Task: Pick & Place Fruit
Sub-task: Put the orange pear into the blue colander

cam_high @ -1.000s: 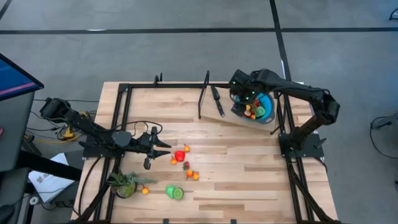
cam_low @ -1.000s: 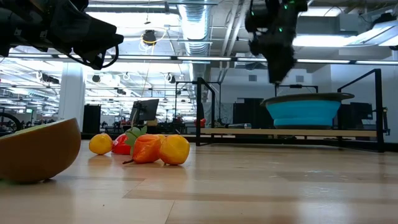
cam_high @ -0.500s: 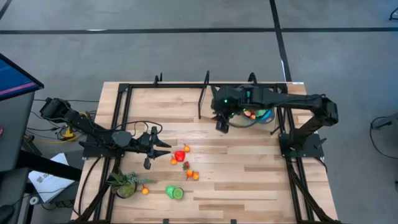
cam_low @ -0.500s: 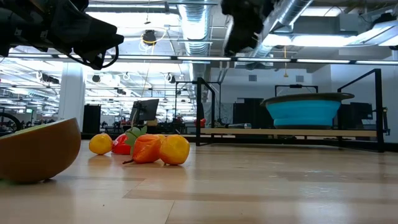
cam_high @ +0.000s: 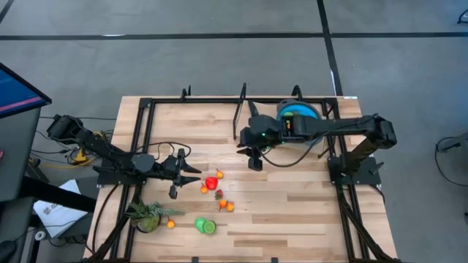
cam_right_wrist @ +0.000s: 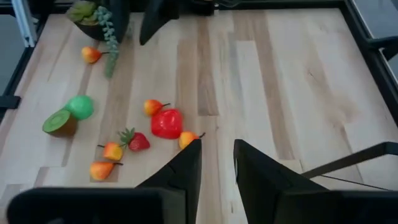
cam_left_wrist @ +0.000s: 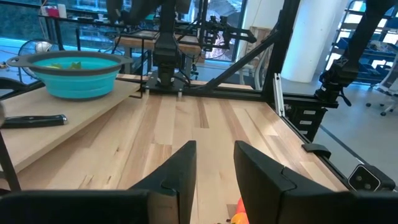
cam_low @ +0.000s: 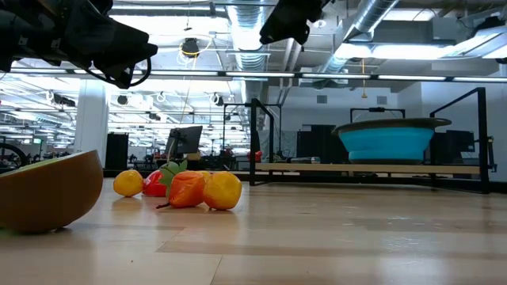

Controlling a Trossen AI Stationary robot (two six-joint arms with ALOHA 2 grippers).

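The right pincer (cam_high: 255,156), empty and slightly spread, hangs above the desk (cam_high: 292,204). The loose fruit (cam_high: 213,183) lies beyond it toward the left pincer (cam_high: 191,174), also spread, which is nearer.

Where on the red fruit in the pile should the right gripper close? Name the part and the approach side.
Grip the red fruit across its rounded body, probably coming straight down from above. Small orange fruits crowd its sides, so a low sideways approach would likely knock them. The right gripper hangs only slightly open, clear of the pile.
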